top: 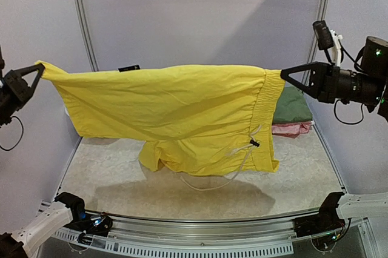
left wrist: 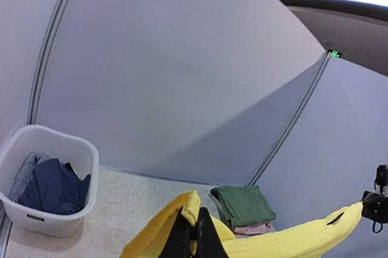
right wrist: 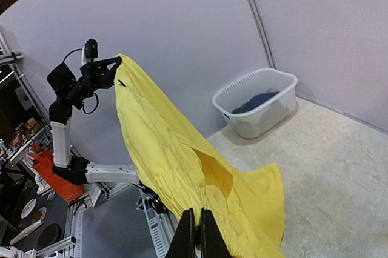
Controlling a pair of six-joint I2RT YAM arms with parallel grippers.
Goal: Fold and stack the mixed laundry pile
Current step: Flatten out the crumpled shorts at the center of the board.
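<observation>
The yellow drawstring shorts [top: 182, 112] hang stretched in the air between both grippers, above the table. My left gripper [top: 40, 66] is shut on a leg hem corner at the far left; it also shows in the left wrist view [left wrist: 195, 224]. My right gripper [top: 283, 74] is shut on the elastic waistband at the right, seen in the right wrist view [right wrist: 195, 224]. The white drawstring [top: 248, 146] dangles. The folded olive-green top [top: 293, 105] lies on a folded pink garment [top: 291, 128] at the back right. The dark blue garment [left wrist: 53, 186] lies in the basket.
A white slotted basket [left wrist: 73, 149] stands at the table's back left, also in the right wrist view [right wrist: 257, 103]. Grey partition walls [top: 200, 16] close the back and sides. The speckled tabletop [top: 109, 173] lies under the shorts. Arm bases sit at the near edge.
</observation>
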